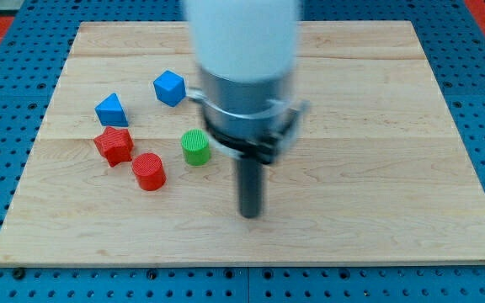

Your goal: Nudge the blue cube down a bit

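Observation:
The blue cube (169, 87) sits on the wooden board (377, 168) at the upper left, just left of the arm's body. My tip (250, 214) rests on the board below and to the right of the cube, well apart from it. The nearest block to my tip is the green cylinder (195, 147), up and to its left. The arm's white and grey body hides part of the board at the top centre.
A blue triangular block (110, 110) lies left of and below the cube. A red star block (114, 146) and a red cylinder (149, 172) lie below it. A blue pegboard (7, 101) surrounds the board.

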### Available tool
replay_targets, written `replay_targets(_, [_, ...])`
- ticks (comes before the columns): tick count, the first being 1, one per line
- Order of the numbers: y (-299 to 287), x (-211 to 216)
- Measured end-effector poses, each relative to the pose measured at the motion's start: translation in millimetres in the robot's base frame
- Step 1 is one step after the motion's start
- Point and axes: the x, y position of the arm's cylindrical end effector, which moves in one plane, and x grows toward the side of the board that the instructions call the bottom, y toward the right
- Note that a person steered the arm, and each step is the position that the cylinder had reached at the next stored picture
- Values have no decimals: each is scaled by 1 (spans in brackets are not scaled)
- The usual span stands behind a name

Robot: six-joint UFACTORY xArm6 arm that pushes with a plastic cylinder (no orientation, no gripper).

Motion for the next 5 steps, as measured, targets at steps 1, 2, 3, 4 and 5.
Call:
replay_targets(1, [53, 18])
replay_targets(2, [84, 22])
replay_targets(3, [90, 22])
replay_targets(4, [94, 22])
replay_targets(5, [92, 22])
